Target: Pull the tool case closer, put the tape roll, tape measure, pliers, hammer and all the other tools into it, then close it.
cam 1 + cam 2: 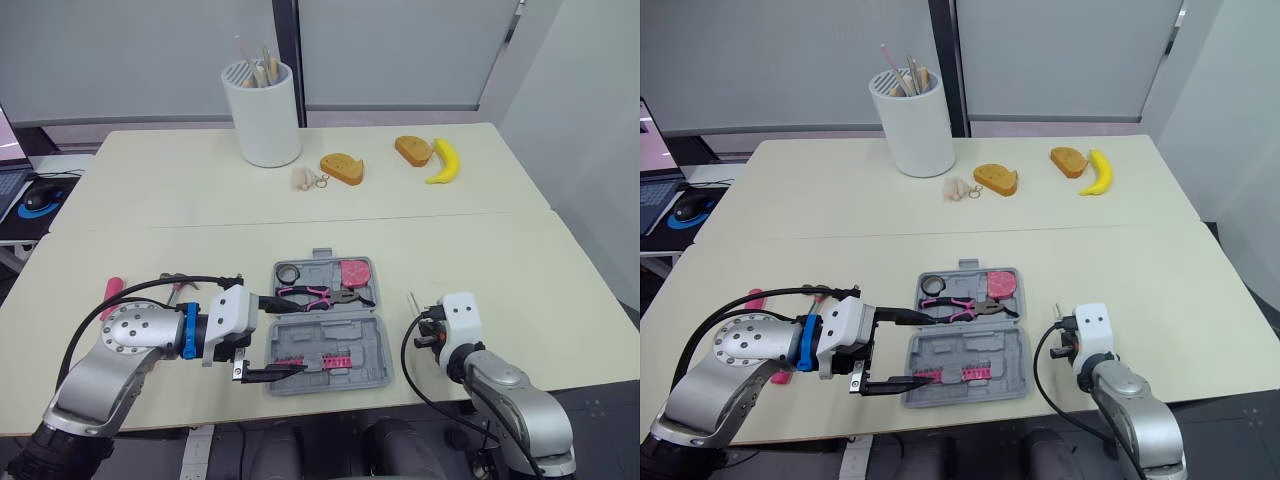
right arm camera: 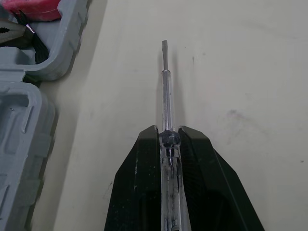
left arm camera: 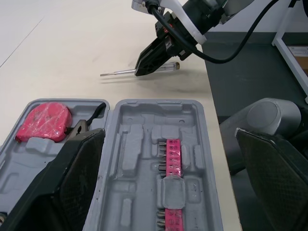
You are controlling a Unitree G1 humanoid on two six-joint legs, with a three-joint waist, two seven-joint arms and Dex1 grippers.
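While the left gripper [image 1: 288, 336] hung with jaws wide apart over the left end of the open tool case [image 1: 382, 366], at the front edge of the surface [image 1: 500, 260], the right gripper [image 2: 168, 134] gripped a screwdriver [image 2: 164, 86] between its jaws, just right of the case. Its shaft pointed toward the far edge, alongside the case's right wall, so the case lay leftward of those jaws. The right wrist view made the grip plain; the head views barely did.
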